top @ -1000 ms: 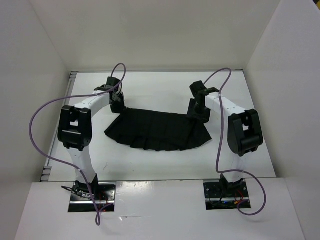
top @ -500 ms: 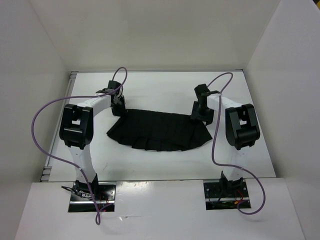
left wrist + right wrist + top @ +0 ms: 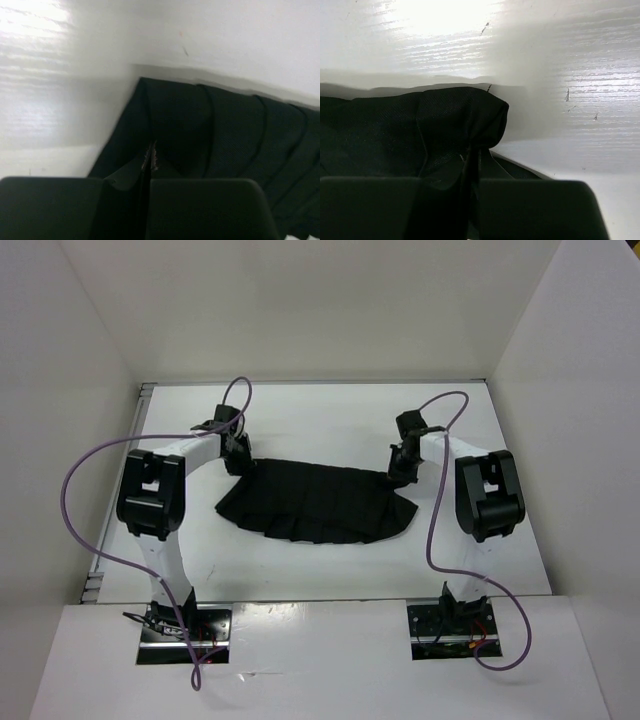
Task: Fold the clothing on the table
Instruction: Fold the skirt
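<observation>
Held low, the left end effector (image 3: 238,457) is clenched on the 10 o'clock corner of the spread, pleated clothing (image 3: 318,503), the right end effector (image 3: 399,476) on the 2 o'clock corner.

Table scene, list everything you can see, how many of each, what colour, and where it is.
clothing: one, black, pleated, spread across the middle of the table
table: one, white, under the clothing
walls: three, white, left, far and right of the table
cables: two, purple, one looping off each arm
left gripper: one, black, shut on the clothing's far left corner
right gripper: one, black, shut on the clothing's far right corner
</observation>
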Action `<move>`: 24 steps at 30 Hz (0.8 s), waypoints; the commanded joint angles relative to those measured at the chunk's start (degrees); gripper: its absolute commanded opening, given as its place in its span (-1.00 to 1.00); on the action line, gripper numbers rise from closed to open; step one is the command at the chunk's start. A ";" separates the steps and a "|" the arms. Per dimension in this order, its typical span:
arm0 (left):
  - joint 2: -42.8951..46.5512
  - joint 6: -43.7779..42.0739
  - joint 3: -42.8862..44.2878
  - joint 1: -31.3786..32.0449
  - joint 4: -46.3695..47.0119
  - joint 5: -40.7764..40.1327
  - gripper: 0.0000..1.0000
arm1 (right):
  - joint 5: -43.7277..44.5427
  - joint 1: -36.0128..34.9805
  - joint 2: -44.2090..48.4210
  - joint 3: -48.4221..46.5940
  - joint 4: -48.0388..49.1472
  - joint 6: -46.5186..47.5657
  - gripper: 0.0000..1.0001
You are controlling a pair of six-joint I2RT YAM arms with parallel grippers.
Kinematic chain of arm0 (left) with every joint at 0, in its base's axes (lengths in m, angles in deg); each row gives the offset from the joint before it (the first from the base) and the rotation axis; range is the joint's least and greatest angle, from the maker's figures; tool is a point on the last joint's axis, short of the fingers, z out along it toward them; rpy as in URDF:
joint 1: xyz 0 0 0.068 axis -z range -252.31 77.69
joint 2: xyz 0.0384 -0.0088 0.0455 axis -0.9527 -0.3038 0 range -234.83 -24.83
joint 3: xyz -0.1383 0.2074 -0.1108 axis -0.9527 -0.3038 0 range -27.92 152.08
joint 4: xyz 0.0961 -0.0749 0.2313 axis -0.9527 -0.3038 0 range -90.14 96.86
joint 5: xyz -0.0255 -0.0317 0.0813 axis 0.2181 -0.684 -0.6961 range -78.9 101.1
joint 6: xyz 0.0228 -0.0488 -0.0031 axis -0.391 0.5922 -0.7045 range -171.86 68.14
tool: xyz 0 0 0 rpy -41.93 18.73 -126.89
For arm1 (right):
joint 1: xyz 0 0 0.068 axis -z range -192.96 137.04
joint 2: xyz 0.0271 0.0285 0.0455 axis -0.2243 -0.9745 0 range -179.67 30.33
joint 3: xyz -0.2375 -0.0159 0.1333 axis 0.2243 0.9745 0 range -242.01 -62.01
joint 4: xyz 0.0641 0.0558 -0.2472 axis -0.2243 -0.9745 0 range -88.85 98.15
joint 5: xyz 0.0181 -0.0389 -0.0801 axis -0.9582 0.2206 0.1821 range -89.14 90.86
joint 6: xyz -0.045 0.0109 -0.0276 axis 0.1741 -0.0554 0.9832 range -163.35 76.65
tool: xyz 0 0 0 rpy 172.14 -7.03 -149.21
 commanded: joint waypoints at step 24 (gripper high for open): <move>3.01 -7.26 6.87 18.00 -10.50 22.40 -1.00 | -10.58 3.64 7.50 0.49 -4.14 1.08 -1.00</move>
